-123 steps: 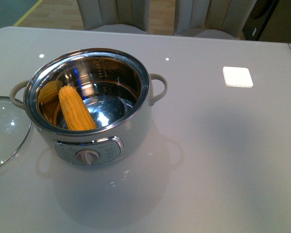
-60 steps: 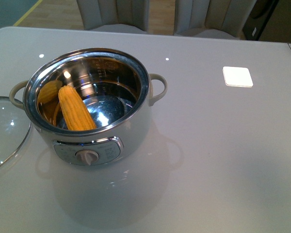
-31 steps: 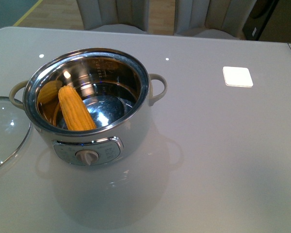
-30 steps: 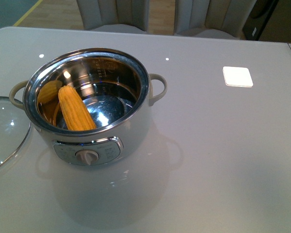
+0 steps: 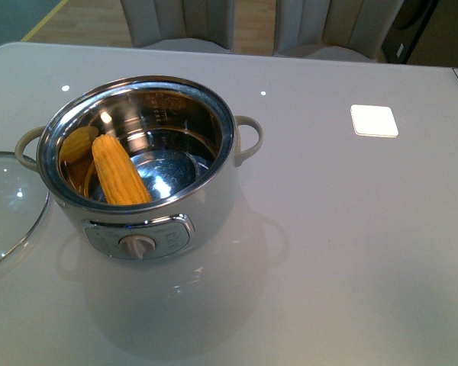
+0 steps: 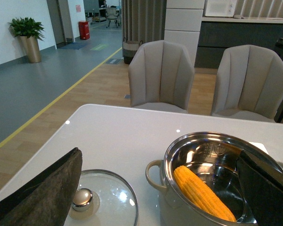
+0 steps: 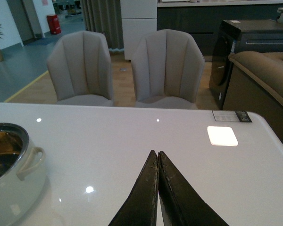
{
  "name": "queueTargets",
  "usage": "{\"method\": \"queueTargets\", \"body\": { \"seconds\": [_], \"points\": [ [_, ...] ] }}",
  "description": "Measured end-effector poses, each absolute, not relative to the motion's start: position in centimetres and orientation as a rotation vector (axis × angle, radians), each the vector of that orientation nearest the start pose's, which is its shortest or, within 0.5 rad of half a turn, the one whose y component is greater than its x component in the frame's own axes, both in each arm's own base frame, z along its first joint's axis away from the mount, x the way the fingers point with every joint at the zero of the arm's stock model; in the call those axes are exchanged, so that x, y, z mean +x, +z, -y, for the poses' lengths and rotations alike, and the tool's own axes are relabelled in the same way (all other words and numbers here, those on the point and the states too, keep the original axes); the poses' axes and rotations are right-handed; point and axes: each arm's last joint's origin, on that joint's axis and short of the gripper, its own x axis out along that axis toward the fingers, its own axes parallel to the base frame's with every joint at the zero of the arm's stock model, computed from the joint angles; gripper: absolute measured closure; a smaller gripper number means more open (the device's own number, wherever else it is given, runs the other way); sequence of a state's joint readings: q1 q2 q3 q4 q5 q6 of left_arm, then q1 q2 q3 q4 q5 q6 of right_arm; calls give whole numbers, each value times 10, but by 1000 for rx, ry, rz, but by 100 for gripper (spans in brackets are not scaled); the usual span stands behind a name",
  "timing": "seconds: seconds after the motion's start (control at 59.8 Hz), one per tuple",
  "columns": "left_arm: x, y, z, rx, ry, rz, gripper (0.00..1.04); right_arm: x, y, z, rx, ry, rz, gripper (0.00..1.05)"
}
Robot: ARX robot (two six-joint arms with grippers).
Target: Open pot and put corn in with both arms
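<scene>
The white pot (image 5: 145, 221) stands open on the table, left of centre. The corn (image 5: 119, 170) leans inside its steel bowl, against the left wall. Both show in the left wrist view too, the pot (image 6: 179, 207) and the corn (image 6: 203, 194). The glass lid (image 5: 8, 202) lies flat on the table left of the pot, with its knob (image 6: 82, 199) up. My left gripper (image 6: 160, 188) is open and empty, pulled back above the lid and pot. My right gripper (image 7: 157, 157) is shut and empty above bare table, right of the pot (image 7: 12, 179). Neither arm shows in the front view.
A small white square of reflected light shows on the table at the far right. Two grey chairs (image 7: 122, 66) stand behind the table's far edge. A label (image 7: 231, 116) sits at the far right corner.
</scene>
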State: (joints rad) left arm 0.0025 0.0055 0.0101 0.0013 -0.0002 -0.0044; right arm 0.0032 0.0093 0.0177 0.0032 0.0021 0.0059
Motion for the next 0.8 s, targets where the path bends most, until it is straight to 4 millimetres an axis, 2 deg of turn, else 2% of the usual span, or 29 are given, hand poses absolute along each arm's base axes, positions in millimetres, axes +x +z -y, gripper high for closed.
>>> {"method": "queueTargets", "body": {
  "seconds": [0.568,0.669,0.802],
  "points": [
    [97,167,0,-5,3,6,7,97,169,0,6,1,13,103],
    [97,167,0,-5,3,6,7,97,169,0,5,1,13,87],
    [97,167,0,-5,3,6,7,97,169,0,5,1,13,61]
  ]
}}
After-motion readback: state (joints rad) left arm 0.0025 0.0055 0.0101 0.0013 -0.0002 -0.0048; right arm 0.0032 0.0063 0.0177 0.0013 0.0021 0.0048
